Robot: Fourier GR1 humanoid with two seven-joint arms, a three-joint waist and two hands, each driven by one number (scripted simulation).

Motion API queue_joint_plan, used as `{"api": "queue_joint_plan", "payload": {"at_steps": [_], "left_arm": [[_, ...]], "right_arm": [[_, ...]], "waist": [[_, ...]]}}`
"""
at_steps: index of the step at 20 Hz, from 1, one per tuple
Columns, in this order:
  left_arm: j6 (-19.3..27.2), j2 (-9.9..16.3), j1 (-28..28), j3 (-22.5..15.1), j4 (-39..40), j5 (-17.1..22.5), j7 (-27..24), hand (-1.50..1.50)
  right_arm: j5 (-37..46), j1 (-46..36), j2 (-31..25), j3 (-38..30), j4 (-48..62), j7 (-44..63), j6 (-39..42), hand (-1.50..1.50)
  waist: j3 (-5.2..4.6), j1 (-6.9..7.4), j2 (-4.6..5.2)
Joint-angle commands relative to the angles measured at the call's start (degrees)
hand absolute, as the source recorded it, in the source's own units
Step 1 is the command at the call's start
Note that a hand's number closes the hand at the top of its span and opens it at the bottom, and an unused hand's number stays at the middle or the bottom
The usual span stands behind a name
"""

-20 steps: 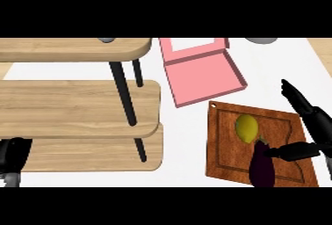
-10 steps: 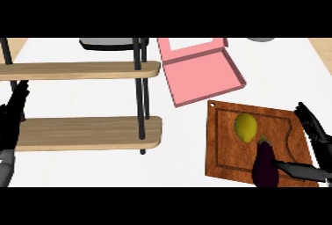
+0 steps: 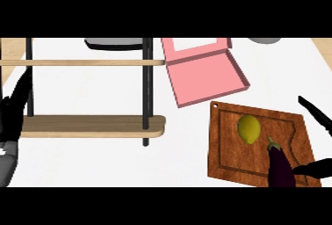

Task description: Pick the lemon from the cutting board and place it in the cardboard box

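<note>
Head view, looking steeply down on a white counter [image 3: 84, 167]. A lemon [image 3: 249, 129] lies on the upper middle of a wooden board [image 3: 227, 162] at lower right, untouched by either hand. Just below and right of it, an eggplant [image 3: 280, 166] lies lengthwise on the same board, its green stem near the lemon's lower end. Above the board, and just short of its top-left corner, sits the pink box [image 3: 202, 74], open, its lid raised toward the top edge and its tray tilted relative to the board.

The right hand [image 3: 315, 114] enters at the right edge: straight fingers show beside the board's upper right corner, and a thumb shows lower down, near the eggplant. The span between them is wide and holds nothing. The left hand [image 3: 14, 114] stands at the left edge, fingers up and straight, resting beside a wooden shelf [image 3: 91, 125] on black legs.

Progress, as judged: nothing of the task is done. The lemon is not yet grasped; reach, closure round the fruit, lift, carry over to the box and release all remain. The neighbouring eggplant leaves little room on that side for the fingers.
</note>
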Motion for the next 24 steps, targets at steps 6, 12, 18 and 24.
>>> {"api": "queue_joint_plan", "payload": {"at_steps": [6, 12, 18, 24], "left_arm": [[-2.35, 0.30, 2.18, 0.65, 3.36, 0.03, 0.57, 0.00], [-0.74, -2.30, 0.75, 0.69, 5.14, -1.21, 0.58, 0.00], [-3.30, -1.59, 0.69, 2.19, 6.65, -0.28, -0.55, 0.00], [-3.15, -2.34, 5.64, 1.96, 1.98, -1.16, -1.41, 0.00]], "right_arm": [[7.52, -7.98, -5.28, 8.13, -3.73, 18.05, 11.81, -1.50], [8.30, -14.86, 0.18, 10.04, -3.66, 28.04, 16.83, -1.50], [11.46, -18.32, 4.02, 10.30, -0.04, 28.51, 18.02, -1.50], [14.11, -18.18, 6.88, 10.97, 2.30, 28.65, 18.64, -1.50]], "waist": [[-0.69, 0.81, 0.51], [-0.65, 0.17, 0.51], [-0.62, 0.03, 0.57], [-0.60, 0.46, 0.42]]}}
